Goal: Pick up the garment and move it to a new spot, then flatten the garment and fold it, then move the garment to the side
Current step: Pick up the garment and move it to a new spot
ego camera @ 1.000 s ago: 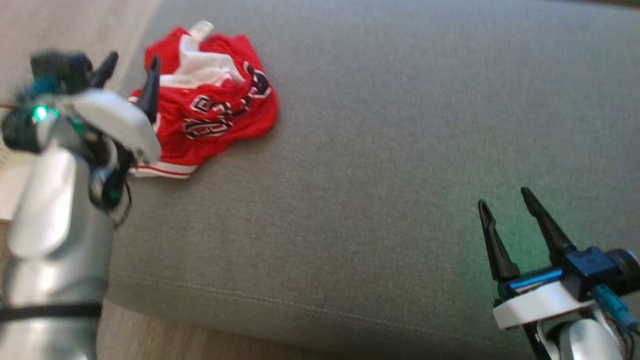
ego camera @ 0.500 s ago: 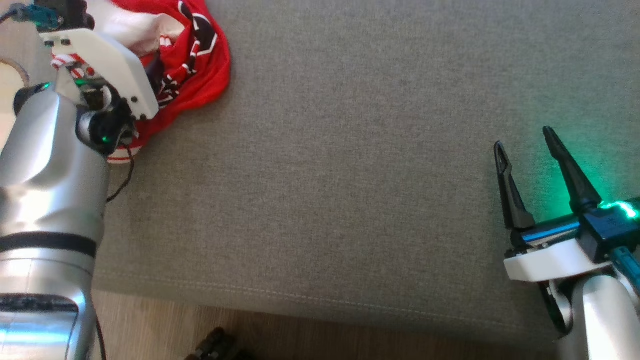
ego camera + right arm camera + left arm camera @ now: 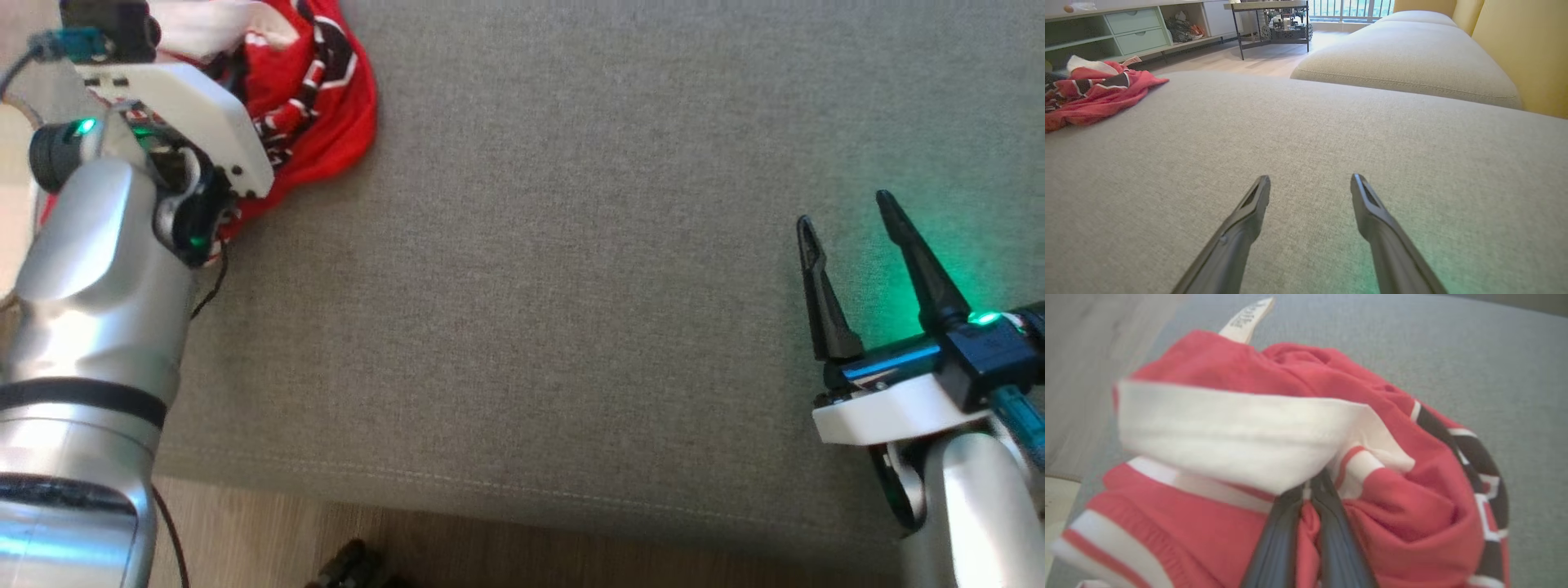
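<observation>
- The crumpled red garment (image 3: 1290,371), soft sports cloth with white bands and black-and-white letters, lies in a heap on the big grey cloth sofa cushion (image 3: 571,286). It is right at the tips of the left gripper (image 3: 1312,486).
- The left gripper's two long dark fingers are pressed together. A fold of the red cloth is pinched between them, just under the wide white band. I think it bites there because that thick edge stands up from the heap and is easy to catch.
- A small white paper-like label (image 3: 1247,316) sticks out on the far side of the heap, past the fingertips.
- The red garment is all bunched up, so it cannot be made flat where it lies. To me this looks like the very first step: grab it so that it can be lifted. Almost all of the job is yet to do.
- The heap sits near the cushion's edge, under the tips of the left gripper, with the pale wooden floor (image 3: 245,531) close by. A spot nearer the middle would give room to spread it out.
- The right gripper (image 3: 843,208) is well apart from the heap, far across the cushion. Its fingers are spread wide with nothing between them, low over bare grey cloth. My guess is that it waits there to help pull the cloth flat.
- Only a small fold is pinched, so the slippery cloth could slide out when lifted.
</observation>
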You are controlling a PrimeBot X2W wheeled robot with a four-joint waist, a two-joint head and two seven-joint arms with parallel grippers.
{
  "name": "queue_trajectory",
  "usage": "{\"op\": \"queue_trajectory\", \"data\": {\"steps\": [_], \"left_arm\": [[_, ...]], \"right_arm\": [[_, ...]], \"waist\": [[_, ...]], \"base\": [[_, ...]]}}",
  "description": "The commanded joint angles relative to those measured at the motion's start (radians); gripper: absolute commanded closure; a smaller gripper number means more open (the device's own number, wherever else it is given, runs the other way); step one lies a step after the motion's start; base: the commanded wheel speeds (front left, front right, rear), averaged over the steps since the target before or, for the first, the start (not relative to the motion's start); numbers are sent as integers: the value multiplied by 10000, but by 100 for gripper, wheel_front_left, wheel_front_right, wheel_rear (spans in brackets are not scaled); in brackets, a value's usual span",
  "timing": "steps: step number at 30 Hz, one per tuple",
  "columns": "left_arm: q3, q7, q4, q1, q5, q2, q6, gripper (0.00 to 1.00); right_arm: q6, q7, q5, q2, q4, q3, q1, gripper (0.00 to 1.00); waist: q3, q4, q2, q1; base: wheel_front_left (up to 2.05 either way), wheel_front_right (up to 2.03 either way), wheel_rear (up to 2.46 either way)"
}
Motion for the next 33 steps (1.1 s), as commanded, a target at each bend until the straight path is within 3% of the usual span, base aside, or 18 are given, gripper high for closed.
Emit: {"op": "queue_trajectory", "data": {"steps": [1,5,10,15,23,33], "left_arm": [[183,-227,-303,-166,-59,537,-60,100],[11,-1370,-508,-242,34,771,-60,100],[-513,-1750,-1132,-120,-2,954,-61,100],[-1135,-1163,-2343,244,-311,1110,-61,100],[-1481,15,-4739,1196,-600,1432,113,100],[-1841,895,-6299,1737,-645,1038,900,100]], "right_arm": [[-4,-91,83,-56,-235,315,28,0],[-4,-91,375,-56,-19,474,138,0],[-4,-91,751,-56,179,724,293,0],[-4,-91,1083,-56,151,806,441,0],[-4,-91,1727,-56,-230,937,613,0],[-4,-91,2167,-56,-389,1309,397,0]], "waist": [[-287,-35,0,-1],[-1021,-153,0,-1],[-2004,-477,0,-1],[-2791,-1009,0,-1],[-3518,-2515,0,-1],[-2966,-4743,0,-1]], "base": [[0,0,0],[0,0,0],[0,0,0],[0,0,0],[0,0,0],[0,0,0]]}}
